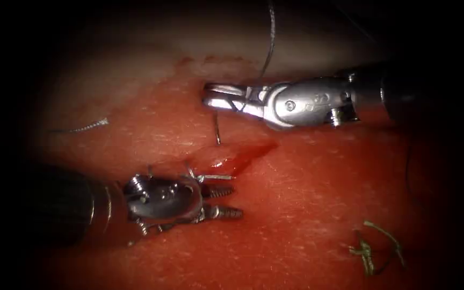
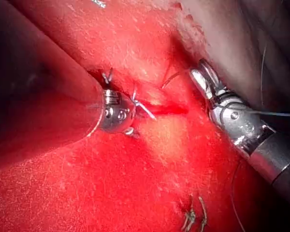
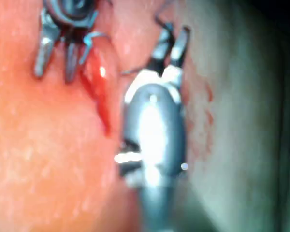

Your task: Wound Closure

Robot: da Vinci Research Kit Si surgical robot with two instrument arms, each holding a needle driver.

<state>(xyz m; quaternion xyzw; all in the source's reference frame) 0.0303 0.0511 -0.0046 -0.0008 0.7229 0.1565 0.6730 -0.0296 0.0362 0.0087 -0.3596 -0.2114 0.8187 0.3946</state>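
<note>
The cut [image 1: 243,154] gapes in the tissue [image 1: 307,204] and is wet with red fluid. A thin curved needle [image 1: 216,129] stands up out of the tissue at the cut's far edge. Its upper end lies just under my right tool [image 1: 206,94], whose jaws are open and hold nothing. From that tool a thread [image 1: 268,43] runs up and away. My left tool [image 1: 237,201] rests low beside the cut, open and empty. A thin bright strand [image 1: 216,176] lies along its upper jaw; I cannot tell what it is. The needle [image 3: 133,71] ends beside the right tool [image 3: 171,34].
A loose piece of thread [image 1: 84,128] lies on the tissue far to the left. Cut ends of thread [image 1: 371,249] sit in a small tangle at the lower right. Pale tissue [image 1: 135,59] rises behind the cut.
</note>
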